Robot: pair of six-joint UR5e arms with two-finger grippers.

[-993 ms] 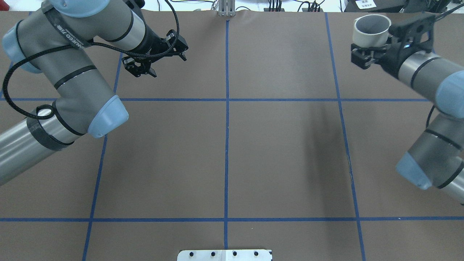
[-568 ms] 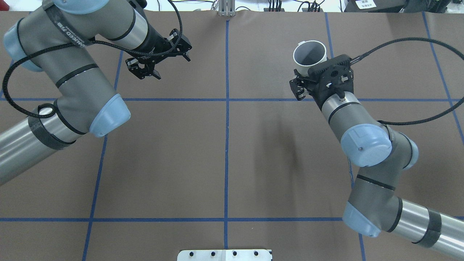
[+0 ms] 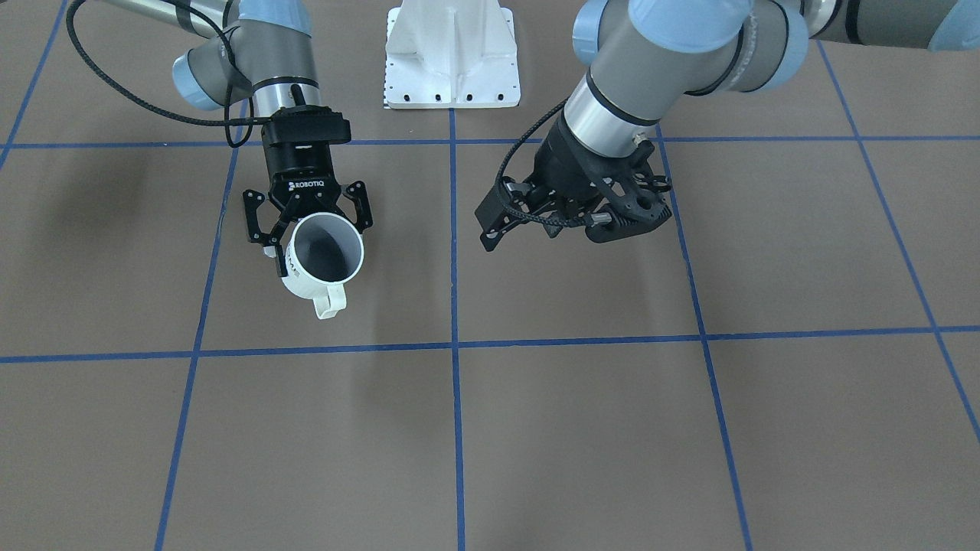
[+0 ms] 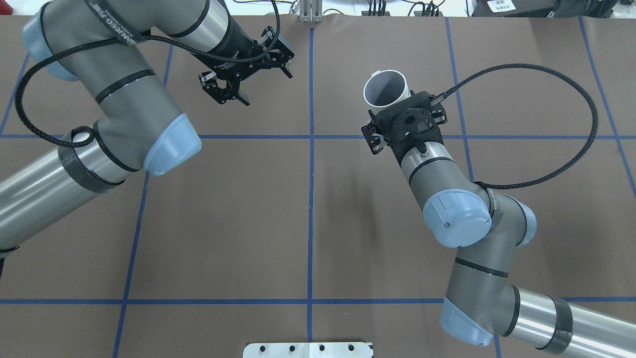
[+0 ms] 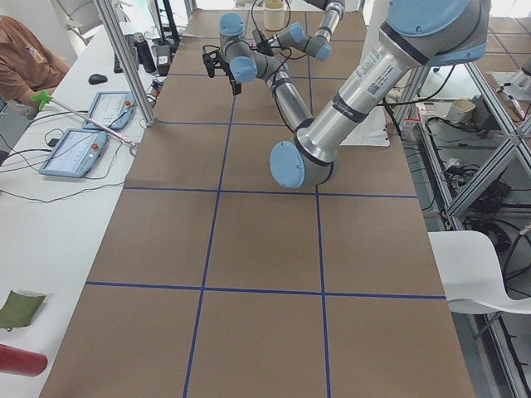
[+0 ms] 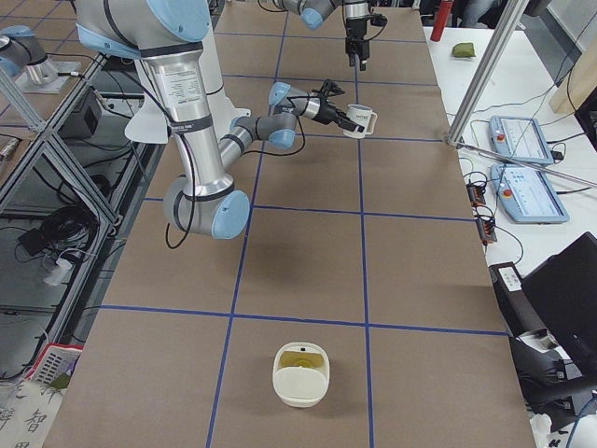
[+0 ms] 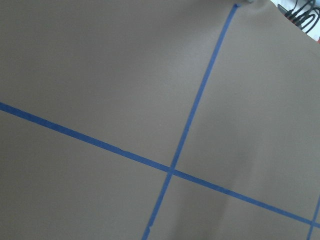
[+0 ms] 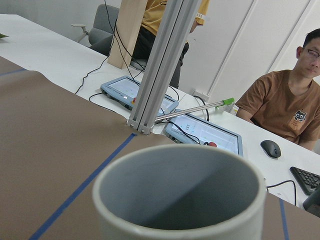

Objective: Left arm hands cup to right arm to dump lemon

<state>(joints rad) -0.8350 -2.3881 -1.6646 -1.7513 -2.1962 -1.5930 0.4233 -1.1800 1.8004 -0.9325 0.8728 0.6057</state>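
- Right claw [image 3: 314, 233] of mine is clenched across the body of the cup [image 3: 323, 256], holding it tipped, mouth toward the operators' side, handle [image 3: 329, 304] lowest, and clear of the bench [image 3: 574, 428] as far as the shadow tells
- Left claw [image 4: 226, 92] hangs spread and empty across the centre line, well apart from the cup
- I see no slice in the cup's grey inside, though part of its bottom is hidden; a white dish [image 6: 300, 390] at the bench's end on my right holds something yellow-green, which I take for the lemon [image 6: 300, 358], so I judge the dump done
- First risk: my grip is on a smooth round wall with the handle's weight off to one side, so a quick wrist turn could let the cup twist or slide out
- Second risk: letting go at this tilt would land it on its edge, and it would roll or tip; I should level it first
- Third risk: my long cable [image 4: 571, 89] loops wide beside the wrist and could catch a joint on a sharp swing
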